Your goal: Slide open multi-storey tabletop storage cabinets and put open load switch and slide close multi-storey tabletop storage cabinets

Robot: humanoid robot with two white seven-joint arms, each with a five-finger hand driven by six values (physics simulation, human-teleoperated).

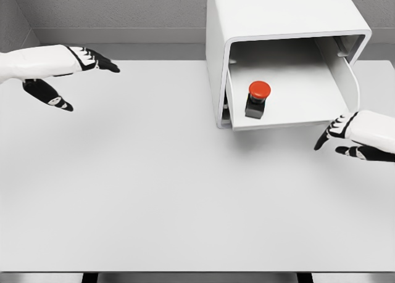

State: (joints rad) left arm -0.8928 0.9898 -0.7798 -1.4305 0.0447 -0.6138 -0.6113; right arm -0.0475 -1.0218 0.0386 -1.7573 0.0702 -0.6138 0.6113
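red-capped switch (258, 98) in open drawer (308, 113)

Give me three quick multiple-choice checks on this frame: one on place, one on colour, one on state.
1. Where is the load switch?
A. On the table in front of the cabinet
B. On the pulled-out drawer tray
C. In the left hand

2. What colour is the switch's button?
A. Red
B. Green
C. Yellow

3. What state is the cabinet drawer in?
A. Shut
B. Slid out
C. Removed and lying on the table

Answers: 1 B, it stands on the tray inside the cabinet's opening. 2 A, a red cap on a black base. 3 B, the tray's front edge juts past the cabinet, near the open right hand.
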